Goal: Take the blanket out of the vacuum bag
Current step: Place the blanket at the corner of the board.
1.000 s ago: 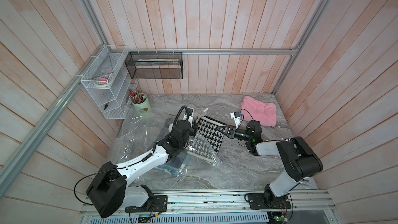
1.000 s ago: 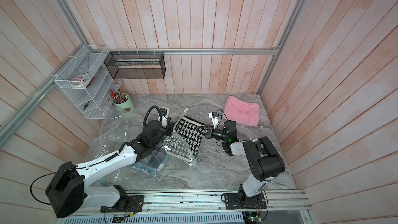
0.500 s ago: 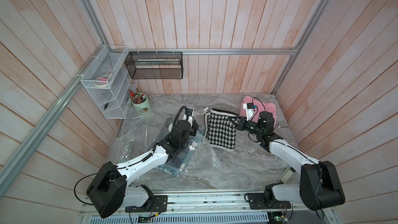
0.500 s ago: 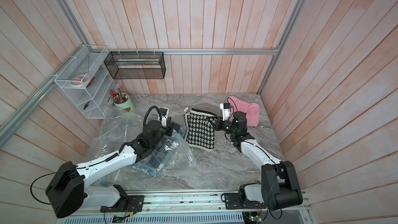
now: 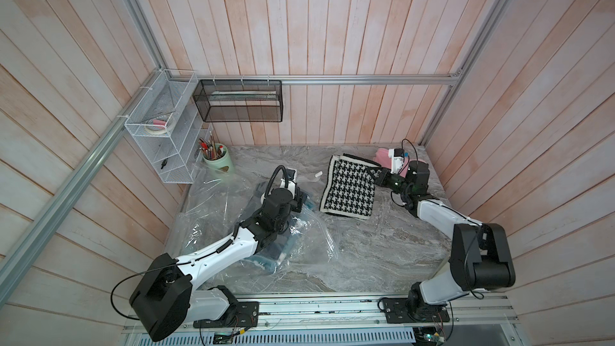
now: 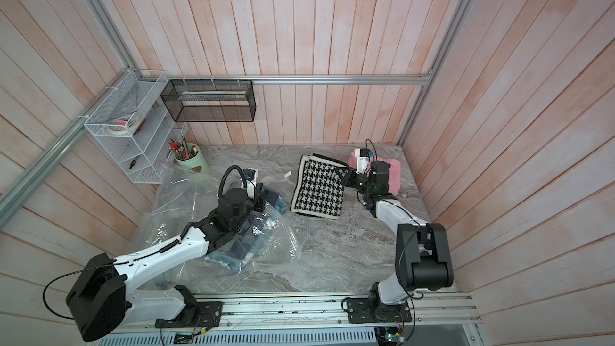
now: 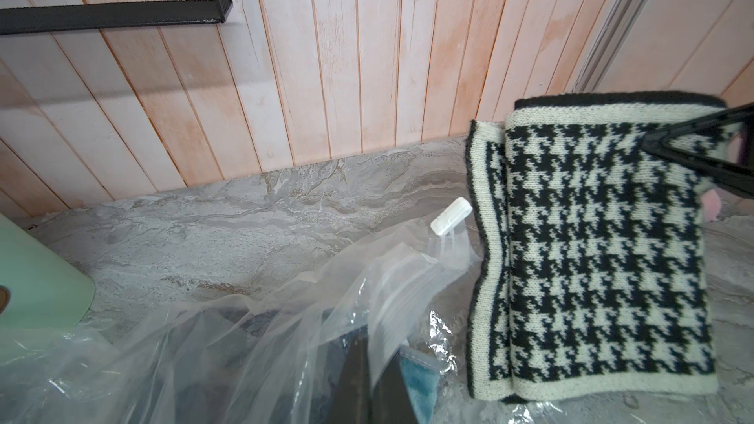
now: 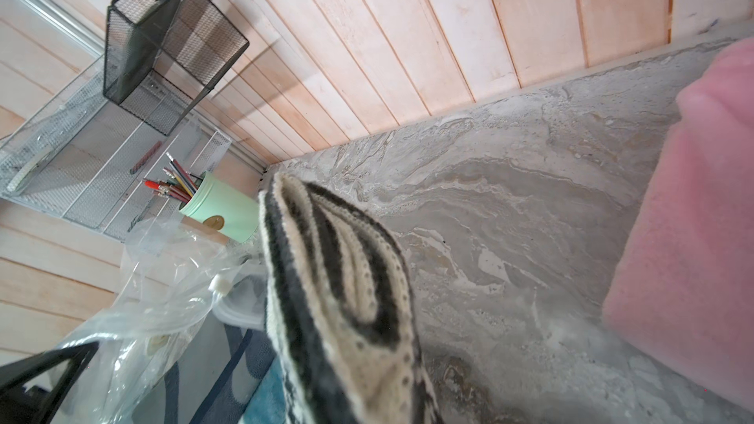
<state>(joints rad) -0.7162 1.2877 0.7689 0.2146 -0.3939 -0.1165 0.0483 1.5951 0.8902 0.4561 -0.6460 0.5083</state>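
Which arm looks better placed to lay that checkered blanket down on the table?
Right. The right end effector is shut on the edge of the blanket, holding it outside the vacuum bag. The left end effector is busy pinching the bag's plastic.

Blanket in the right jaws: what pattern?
The blanket is a black-and-white houndstooth knit with a pale border band. It shows best in the left wrist view.

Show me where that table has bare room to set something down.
Free on the table: the front stretch between the vacuum bag and the right arm, and the back strip between the green pencil cup and the houndstooth blanket. Crowded: the left half under bag and left arm; the pink blanket fills the back right corner.
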